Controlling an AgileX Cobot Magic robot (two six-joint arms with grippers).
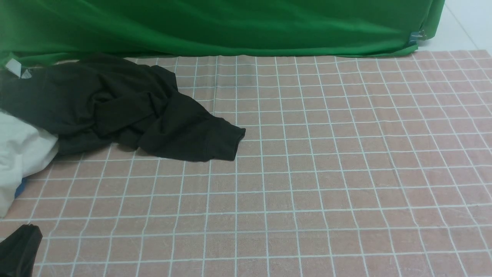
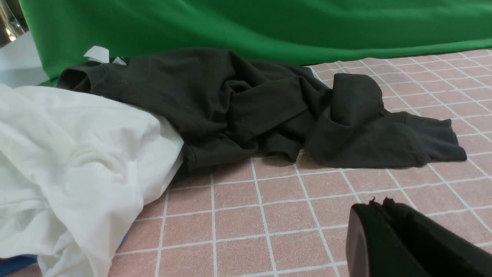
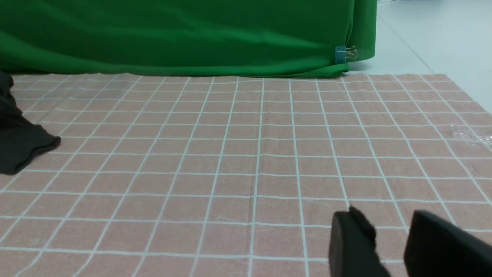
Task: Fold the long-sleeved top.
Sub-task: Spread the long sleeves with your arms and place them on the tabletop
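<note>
The pink checked table cover (image 1: 346,173) fills the front view, with one green backdrop (image 1: 230,27) along its 12 o'clock edge. The long-sleeved top (image 1: 115,104), the only one, lies crumpled in a heap at about 10 o'clock. One cuffed sleeve (image 1: 226,140) trails from it toward the centre. One white garment (image 1: 19,157) sits at 9 o'clock, touching the top's near edge and partly in front of it. Folding looks not yet begun, and both grippers are holding still. The next move probably calls for pulling the top clear of the white cloth and spreading it flat on the open middle. There are two pincers: the left gripper (image 2: 378,206) has its fingers pressed together on nothing, near the heap. The right gripper (image 3: 392,234) has its fingers apart and empty, well away from the top. One blue clip (image 1: 415,37) pins the backdrop at 1 o'clock.
</note>
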